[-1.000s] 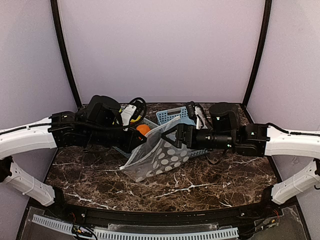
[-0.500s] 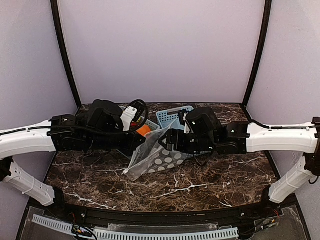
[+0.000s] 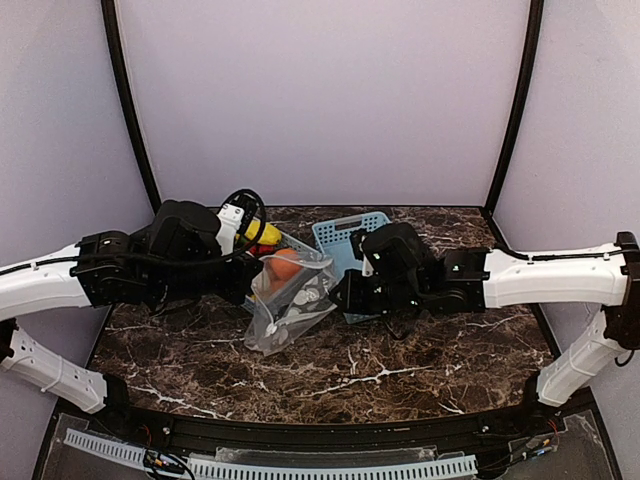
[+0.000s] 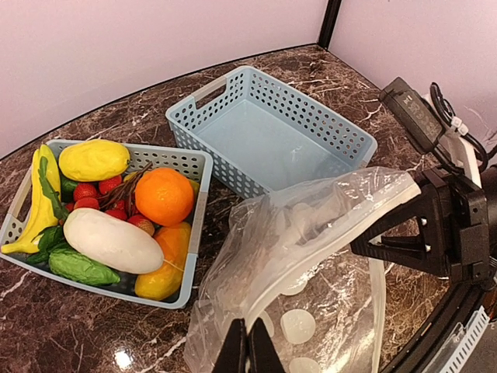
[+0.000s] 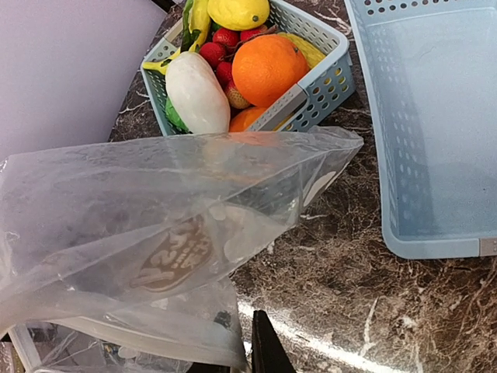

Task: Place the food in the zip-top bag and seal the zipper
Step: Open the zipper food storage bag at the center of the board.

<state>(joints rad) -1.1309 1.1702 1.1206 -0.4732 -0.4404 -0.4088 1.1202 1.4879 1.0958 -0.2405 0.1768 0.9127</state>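
Note:
The zip-top bag (image 3: 292,300), clear with white dots, hangs stretched between both grippers above the marble. My left gripper (image 4: 248,351) is shut on one end of its mouth edge. My right gripper (image 5: 250,356) pinches the opposite end, and in the left wrist view its black fingers (image 4: 388,242) close on the rim. The zipper (image 4: 303,276) runs as a thick clear strip between them; no slider shows. The food lies in a light-blue basket (image 4: 198,167): an orange (image 4: 164,195), a white oblong piece (image 4: 112,241), yellow, red and green pieces. The bag holds no food.
An empty light-blue lattice basket (image 4: 272,132) stands beside the food basket, behind the bag, and shows at the right in the right wrist view (image 5: 435,116). Lilac walls close the table on three sides. The left arm's camera cable (image 3: 240,205) loops above the food basket.
My right gripper has swung left to the bag and shut on its mouth edge. The bag has bunched up and shifted left. The left arm has drawn back leftward, still holding its end.

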